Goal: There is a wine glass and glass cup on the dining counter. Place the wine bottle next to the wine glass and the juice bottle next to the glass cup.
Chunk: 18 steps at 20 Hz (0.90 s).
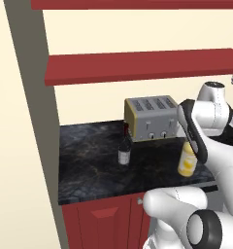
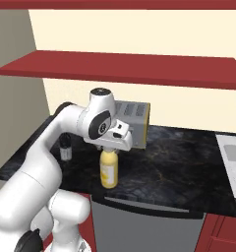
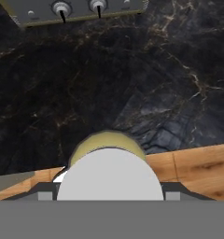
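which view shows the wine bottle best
The left base view: the wine bottle stands in the open on the black worktop, left of the toaster. In the right base view the arm hides its neck.

Red shelves over black marbled worktop.
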{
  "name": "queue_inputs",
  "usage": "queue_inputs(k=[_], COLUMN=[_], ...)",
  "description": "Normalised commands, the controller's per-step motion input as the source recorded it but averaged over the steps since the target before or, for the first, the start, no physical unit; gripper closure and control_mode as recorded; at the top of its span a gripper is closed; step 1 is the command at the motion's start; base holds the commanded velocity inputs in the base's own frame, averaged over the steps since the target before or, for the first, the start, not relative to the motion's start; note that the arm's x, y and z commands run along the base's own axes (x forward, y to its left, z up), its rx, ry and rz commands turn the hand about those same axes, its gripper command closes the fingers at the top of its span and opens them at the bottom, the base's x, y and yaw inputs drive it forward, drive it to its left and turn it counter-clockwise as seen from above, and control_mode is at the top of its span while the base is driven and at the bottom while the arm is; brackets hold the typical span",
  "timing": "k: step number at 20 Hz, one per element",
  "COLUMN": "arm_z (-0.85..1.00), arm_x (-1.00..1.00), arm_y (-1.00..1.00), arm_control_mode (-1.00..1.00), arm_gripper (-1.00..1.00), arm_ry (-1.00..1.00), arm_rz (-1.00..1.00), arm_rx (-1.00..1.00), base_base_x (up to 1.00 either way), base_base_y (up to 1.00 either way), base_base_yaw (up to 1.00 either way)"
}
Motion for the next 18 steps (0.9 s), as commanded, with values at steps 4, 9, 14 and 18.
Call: queue_inputs(k=[4, 9, 14, 18], arm_z=[0.0, 0.0, 0.0, 0.0], arm_x=[0.0, 0.0, 0.0, 0.0], arm_y=[0.0, 0.0, 0.0, 0.0], arm_control_mode=[1.0, 1.0, 1.0, 1.0], arm_gripper=[1.0, 1.0, 1.0, 1.0], arm_ry=[0.0, 0.0, 0.0, 0.0], arm_rz=[0.0, 0.0, 0.0, 0.0], arm_rx=[0.0, 0.0, 0.0, 0.0], base_base_x=[-0.26, -0.59, -0.44, -0.17], base_base_y=[0.01, 0.11, 0.14, 0.01], base_base_yaw=[0.0, 0.05, 0.53, 0.94])
